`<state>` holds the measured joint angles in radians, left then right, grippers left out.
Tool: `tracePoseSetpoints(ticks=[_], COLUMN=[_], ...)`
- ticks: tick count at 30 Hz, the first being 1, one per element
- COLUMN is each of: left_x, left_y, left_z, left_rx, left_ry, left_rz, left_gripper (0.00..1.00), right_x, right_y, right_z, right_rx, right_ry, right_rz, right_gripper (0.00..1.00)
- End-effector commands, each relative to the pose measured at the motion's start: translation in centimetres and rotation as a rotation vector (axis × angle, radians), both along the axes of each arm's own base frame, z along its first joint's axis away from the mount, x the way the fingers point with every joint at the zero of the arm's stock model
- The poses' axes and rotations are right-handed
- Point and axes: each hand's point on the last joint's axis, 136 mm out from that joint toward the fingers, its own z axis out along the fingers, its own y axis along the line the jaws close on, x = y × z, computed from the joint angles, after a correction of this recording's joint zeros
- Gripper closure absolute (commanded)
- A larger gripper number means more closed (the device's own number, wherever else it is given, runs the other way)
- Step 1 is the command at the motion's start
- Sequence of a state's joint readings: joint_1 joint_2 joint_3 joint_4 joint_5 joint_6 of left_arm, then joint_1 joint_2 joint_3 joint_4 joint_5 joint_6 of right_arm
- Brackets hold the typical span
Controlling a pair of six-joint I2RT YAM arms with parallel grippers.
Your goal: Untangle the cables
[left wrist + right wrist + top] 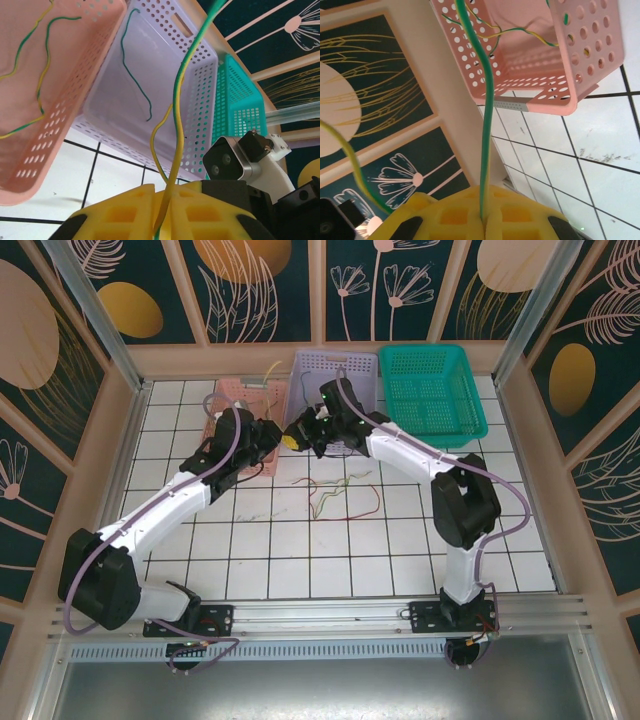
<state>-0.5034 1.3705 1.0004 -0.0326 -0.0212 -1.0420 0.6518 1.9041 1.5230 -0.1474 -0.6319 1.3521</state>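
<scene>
A yellow-green wire runs up from the part-open yellow pads of my left gripper. My right gripper is shut on the same kind of green-yellow wire, which rises towards the pink basket. From above, the left gripper and the right gripper nearly meet in front of the baskets. Loose cables, red, green-yellow and brown, lie tangled on the white tiles just nearer the arms. More yellow-green wires lie in the pink basket, and a dark green wire in the lilac basket.
Three baskets stand along the far wall: pink, lilac, teal. Wooden walls enclose the tiled table. The right arm's camera housing sits close beside my left fingers.
</scene>
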Motion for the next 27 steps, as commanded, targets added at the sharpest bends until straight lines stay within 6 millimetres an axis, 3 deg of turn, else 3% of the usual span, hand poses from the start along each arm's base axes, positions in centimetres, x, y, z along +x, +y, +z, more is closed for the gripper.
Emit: tracePoseSetpoints(ticks=[1, 3, 5, 10, 12, 13, 18, 22, 24, 27], left_x=[0.1, -0.1, -0.4, -0.3, -0.2, -0.5, -0.3, -0.4, -0.4, -0.2], left_y=[-0.5, -0.5, -0.6, -1.0, -1.2, -1.1, -1.0, -0.5, 0.1, 2.2], left_z=[1.0, 0.8, 0.2, -0.1, 0.0, -1.0, -0.7, -0.4, -0.3, 0.3], left_rx=[-0.043, -0.032, -0.019, -0.022, -0.032, -0.027, -0.032, -0.017, -0.013, 0.013], left_ry=[-0.045, -0.039, -0.018, -0.013, -0.017, 0.0, -0.017, -0.028, -0.028, -0.042], left_rz=[-0.02, -0.033, -0.042, -0.065, -0.069, -0.069, -0.063, -0.062, -0.057, -0.018], left_gripper=[0.83, 0.67, 0.64, 0.71, 0.77, 0.81, 1.0, 1.0, 1.0, 1.0], right_x=[-0.6, -0.5, -0.2, -0.2, -0.3, -0.3, -0.6, -0.4, 0.1, 1.2], right_y=[-0.2, -0.4, -0.5, -0.6, -0.5, -0.5, -0.7, -1.4, -1.9, -3.0], right_z=[2.9, 3.1, 3.3, 3.6, 3.8, 3.7, 3.2, 3.1, 3.4, 5.1], right_rx=[0.099, 0.114, 0.116, 0.129, 0.136, 0.139, 0.148, 0.108, 0.082, 0.01], right_ry=[-0.005, 0.002, 0.001, 0.011, 0.016, 0.021, 0.043, 0.019, -0.024, -0.147], right_rz=[0.001, -0.007, -0.011, -0.002, -0.001, -0.001, -0.006, -0.023, -0.031, -0.041], right_gripper=[1.0, 1.0, 1.0, 1.0, 1.0, 1.0, 1.0, 1.0, 0.9, 0.63])
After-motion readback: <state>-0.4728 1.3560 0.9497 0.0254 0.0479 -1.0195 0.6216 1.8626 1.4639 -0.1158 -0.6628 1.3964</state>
